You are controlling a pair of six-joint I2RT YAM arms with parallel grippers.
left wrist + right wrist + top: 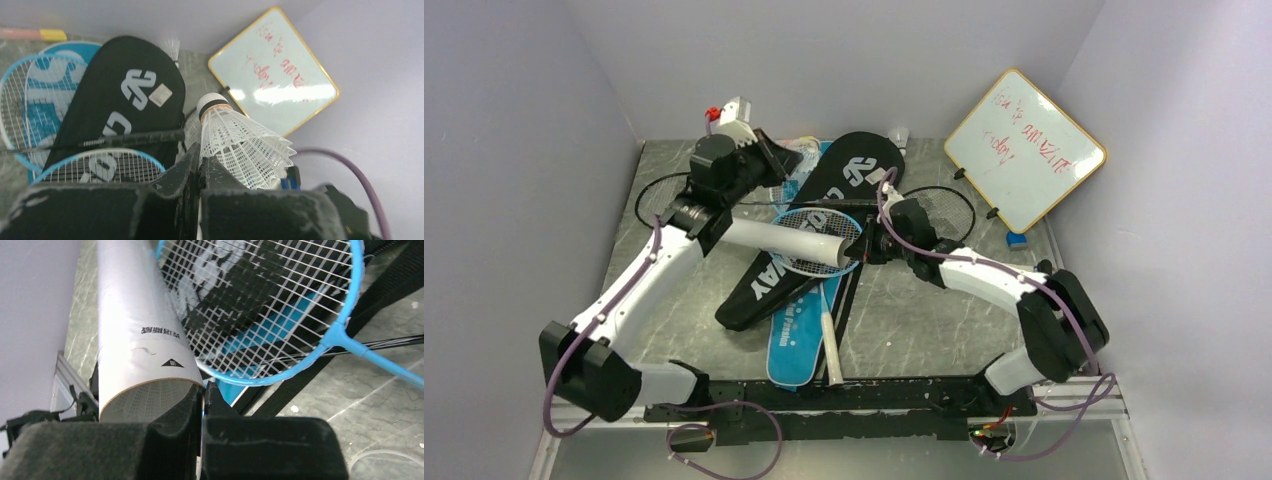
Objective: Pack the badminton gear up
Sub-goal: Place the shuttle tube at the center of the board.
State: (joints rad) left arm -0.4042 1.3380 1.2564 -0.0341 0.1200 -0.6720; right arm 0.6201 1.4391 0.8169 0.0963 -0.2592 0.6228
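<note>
My left gripper (201,152) is shut on the skirt of a white shuttlecock (240,140), held up over the back of the table (779,160). The right gripper (204,387) is shut on the rim of the long white tube (135,325), at the tube's right end (864,245). Mesh shows inside the tube's open mouth. The tube lies across a light-blue racket (819,240). Under them lie a black bag (854,170) and a blue bag (794,340). Black racket heads stick out at the left (659,195) and the right (944,205).
An orange-rimmed whiteboard (1024,150) with red writing leans on the right wall, a small blue item (1016,240) at its foot. Another shuttlecock (172,47) stands at the back wall. Grey walls close in the left, back and right.
</note>
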